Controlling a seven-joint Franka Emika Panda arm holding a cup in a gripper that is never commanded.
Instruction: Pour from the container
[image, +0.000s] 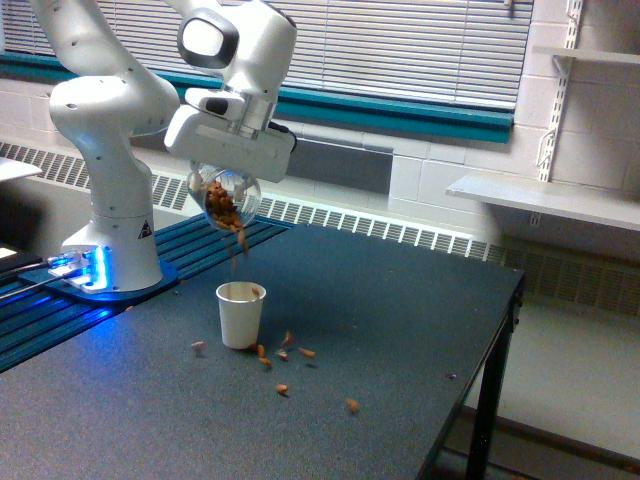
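- Pincer (228, 172) clenched on the clear see-through plastic cup of brown nuts (224, 200), held high above the table and tipped steeply, mouth down.
- Nuts fall in a thin stream (238, 250) toward the small white paper cup (241, 313) directly below.
- Several spilled nuts (285, 352) lie on the dark speckled table (400, 330) around the paper cup's base.
- Judgement: drop is long and nuts bounce out; lower the container nearer the rim, ease the tilt, keep mouth centred.
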